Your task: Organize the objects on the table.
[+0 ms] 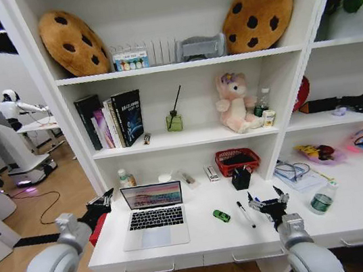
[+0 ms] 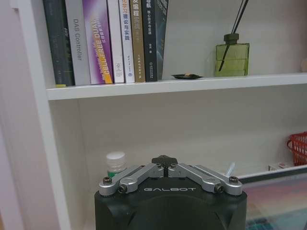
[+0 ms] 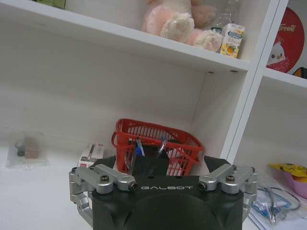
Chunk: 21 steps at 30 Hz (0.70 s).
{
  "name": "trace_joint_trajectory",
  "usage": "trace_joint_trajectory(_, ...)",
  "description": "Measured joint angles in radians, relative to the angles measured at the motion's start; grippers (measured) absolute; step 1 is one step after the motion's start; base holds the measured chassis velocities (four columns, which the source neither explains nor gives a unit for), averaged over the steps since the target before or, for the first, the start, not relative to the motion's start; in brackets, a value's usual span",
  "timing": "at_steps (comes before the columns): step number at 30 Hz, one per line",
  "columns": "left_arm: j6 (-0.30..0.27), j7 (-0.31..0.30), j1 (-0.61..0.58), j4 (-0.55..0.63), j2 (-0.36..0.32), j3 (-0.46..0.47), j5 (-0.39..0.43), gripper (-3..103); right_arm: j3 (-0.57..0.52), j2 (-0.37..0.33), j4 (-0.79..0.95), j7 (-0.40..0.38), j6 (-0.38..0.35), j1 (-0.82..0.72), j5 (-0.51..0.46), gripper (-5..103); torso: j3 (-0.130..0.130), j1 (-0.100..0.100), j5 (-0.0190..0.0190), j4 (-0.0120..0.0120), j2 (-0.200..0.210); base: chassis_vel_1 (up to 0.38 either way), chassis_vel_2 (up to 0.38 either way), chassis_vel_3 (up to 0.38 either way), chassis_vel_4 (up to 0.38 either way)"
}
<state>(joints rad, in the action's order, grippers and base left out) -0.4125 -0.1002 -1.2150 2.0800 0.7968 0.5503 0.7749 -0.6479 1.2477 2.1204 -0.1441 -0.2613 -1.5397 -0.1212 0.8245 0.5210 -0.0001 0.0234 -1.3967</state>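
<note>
Over the smooth white table (image 1: 356,209), the wide-spread right gripper (image 1: 268,203) hovered beside a slim pen (image 1: 245,214); the left gripper (image 1: 103,204), pinched together, hung near the silver laptop (image 1: 154,217).

The left gripper (image 2: 164,161) has its fingertips folded together behind its own black housing, which also covers most of a white-capped bottle (image 2: 115,163) and the near edge of the silver laptop (image 2: 278,201), itself cut off by the frame. The pink teddy bear (image 3: 184,19) is cropped at the top edge, showing its feet and lower body. Book spine titles (image 1: 112,122) on the shelf include "DAS Controller".
</note>
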Motion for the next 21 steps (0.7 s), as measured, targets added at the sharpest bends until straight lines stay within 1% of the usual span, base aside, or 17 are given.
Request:
trace_joint_trajectory(1,-0.004,-0.02,0.081,-0.039,0.016,-0.067,0.008,0,0.0,-0.004,-0.001,0.004,0.013,0.016,-0.026,100,0.0,0.0,0.0001,0.0,0.0,0.0,0.0,0.0,0.0)
trace_joint_trajectory(2,-0.004,-0.02,0.081,-0.039,0.016,-0.067,0.008,0,0.0,-0.004,-0.001,0.004,0.013,0.016,-0.026,100,0.0,0.0,0.0001,0.0,0.0,0.0,0.0,0.0,0.0)
trace_joint_trajectory(3,-0.007,-0.026,0.118,-0.06,0.028,-0.1,0.008,0,0.0,-0.007,-0.001,0.004,0.014,0.025,-0.036,100,0.0,0.0,0.0001,0.0,0.0,0.0,0.0,0.0,0.0)
trace_joint_trajectory(4,-0.007,-0.026,0.118,-0.06,0.028,-0.1,0.008,0,0.0,-0.007,-0.001,0.004,0.014,0.025,-0.036,100,0.0,0.0,0.0001,0.0,0.0,0.0,0.0,0.0,0.0)
trace_joint_trajectory(6,-0.009,-0.031,0.197,-0.123,0.059,-0.179,0.008,0,0.0,-0.019,-0.001,0.004,0.005,0.044,-0.053,100,0.0,0.0,0.0,-0.0004,0.0,0.0,0.0,0.0,0.0)
trace_joint_trajectory(8,-0.01,-0.028,0.234,-0.163,0.068,-0.221,0.002,0,0.0,-0.024,-0.002,0.003,-0.002,0.047,-0.055,100,0.0,0.0,0.0,-0.0005,0.0,0.0,0.0,0.0,0.0)
trace_joint_trajectory(9,-0.01,-0.028,0.234,-0.163,0.068,-0.221,0.002,0,0.0,-0.024,-0.002,0.003,-0.002,0.047,-0.055,100,0.0,0.0,0.0,-0.0005,0.0,0.0,0.0,0.0,0.0)
trace_joint_trajectory(10,-0.012,-0.024,0.259,-0.187,0.067,-0.248,-0.005,0,-0.002,-0.024,-0.002,0.002,-0.005,0.045,-0.054,100,0.0,0.0,-0.0001,-0.0004,0.0,0.0,0.0,0.0,0.0)
trace_joint_trajectory(12,-0.038,-0.022,0.286,-0.198,0.062,-0.267,-0.003,0,-0.006,-0.022,-0.006,-0.002,-0.004,0.038,-0.048,100,0.0,0.0,0.0,-0.0005,0.0,0.0,0.0,0.0,0.0)
trace_joint_trajectory(13,-0.038,-0.022,0.286,-0.198,0.062,-0.267,-0.003,0,-0.006,-0.022,-0.006,-0.002,-0.004,0.038,-0.048,100,0.0,0.0,0.0,-0.0005,0.0,0.0,0.0,0.0,0.0)
trace_joint_trajectory(15,-0.081,-0.042,0.309,-0.195,0.055,-0.278,0.014,0,-0.01,-0.018,-0.017,-0.005,0.006,0.027,-0.034,100,0.0,0.0,0.0001,-0.0003,0.0,0.0,0.0,0.0,0.0)
trace_joint_trajectory(16,-0.081,-0.042,0.309,-0.195,0.055,-0.278,0.014,0,-0.01,-0.018,-0.017,-0.005,0.006,0.027,-0.034,100,0.0,0.0,0.0001,-0.0003,0.0,0.0,0.0,0.0,0.0)
trace_joint_trajectory(19,-0.128,-0.06,0.315,-0.177,0.042,-0.279,0.027,0,-0.012,-0.011,-0.021,-0.006,0.013,0.017,-0.025,100,0.0,0.0,0.0002,-0.0003,0.0,0.0,0.0,0.0,0.0)
trace_joint_trajectory(20,-0.139,-0.061,0.311,-0.169,0.034,-0.279,0.031,0,-0.012,-0.009,-0.022,-0.006,0.015,0.016,-0.023,100,0.0,0.0,0.0001,-0.0003,0.0,0.0,0.0,0.0,0.0)
trace_joint_trajectory(21,-0.139,-0.061,0.311,-0.169,0.034,-0.279,0.031,0,-0.012,-0.009,-0.022,-0.006,0.015,0.016,-0.023,100,0.0,0.0,0.0001,-0.0003,0.0,0.0,0.0,0.0,0.0)
